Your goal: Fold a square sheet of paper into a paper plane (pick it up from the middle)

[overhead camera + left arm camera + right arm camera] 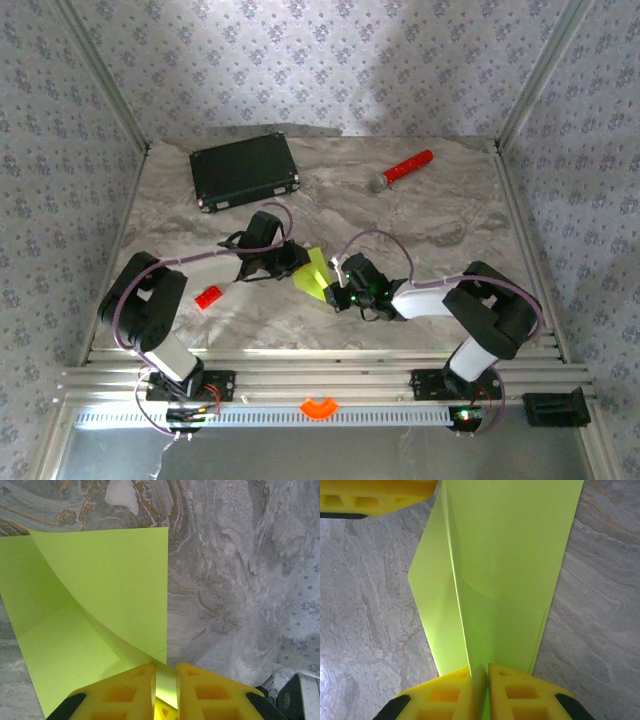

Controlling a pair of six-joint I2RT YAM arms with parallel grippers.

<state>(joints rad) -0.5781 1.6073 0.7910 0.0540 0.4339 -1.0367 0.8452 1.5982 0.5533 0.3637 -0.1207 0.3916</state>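
Left gripper (165, 672) pinched shut on lime square sheet of paper (100, 595), at sheet's 9 o'clock edge. Right gripper (479, 672) clamped on its 4 o'clock end. Sheet mid-table, part-folded, flap curling over.
Step, judged: early fold, no plane yet.
Next: align edges, flatten crease, avoid tearing.
Top view: fold layout masked by wrists; table contact unclear.
Black case (245, 172) at 11 o'clock.

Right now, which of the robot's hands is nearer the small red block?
Left. The left hand pinches the paper on the side facing the red block; the right hand pinches its far side.
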